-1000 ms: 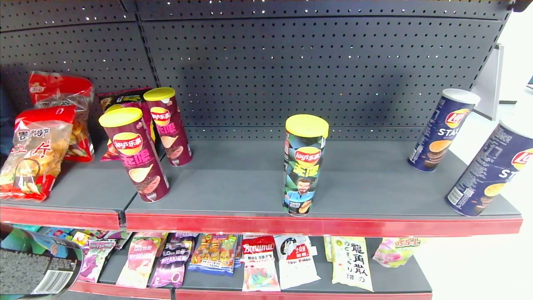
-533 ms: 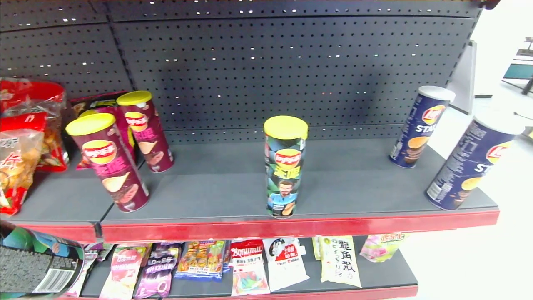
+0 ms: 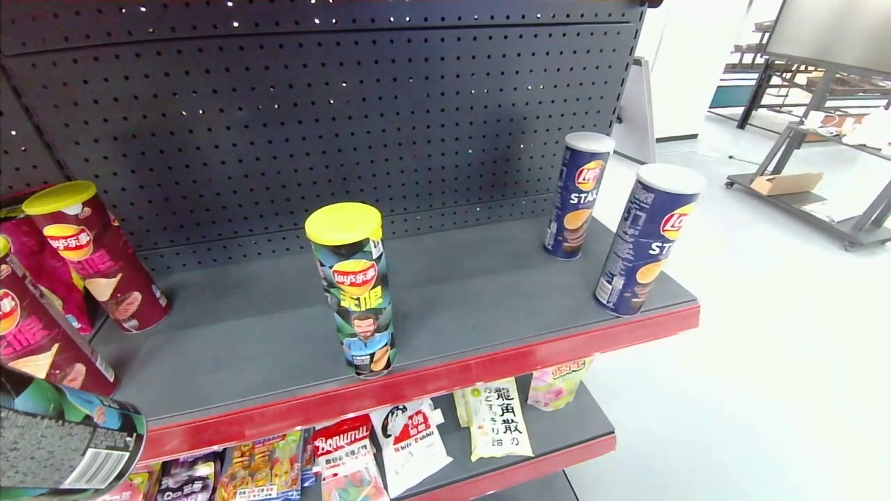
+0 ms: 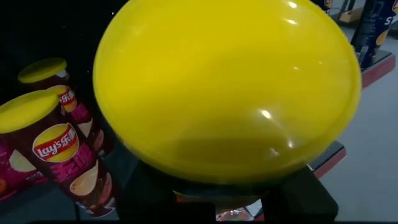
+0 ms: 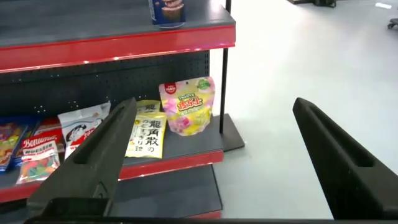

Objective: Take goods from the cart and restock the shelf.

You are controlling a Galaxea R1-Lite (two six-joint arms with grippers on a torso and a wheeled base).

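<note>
Shelf (image 3: 445,299) sits further left in my head view since the camera has swung right, while my left claw (image 4: 224,196) stays clamped on the chip can (image 3: 62,445), not yet shelved; my right claw (image 5: 214,106) gapes wide, empty.

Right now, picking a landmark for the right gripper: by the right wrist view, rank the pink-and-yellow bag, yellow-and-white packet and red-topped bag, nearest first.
From the open right gripper:
1. Pink-and-yellow bag, at the right end of the lower shelf.
2. Yellow-and-white packet, just left of it.
3. Red-topped bag, farthest left, past the white packet.
</note>
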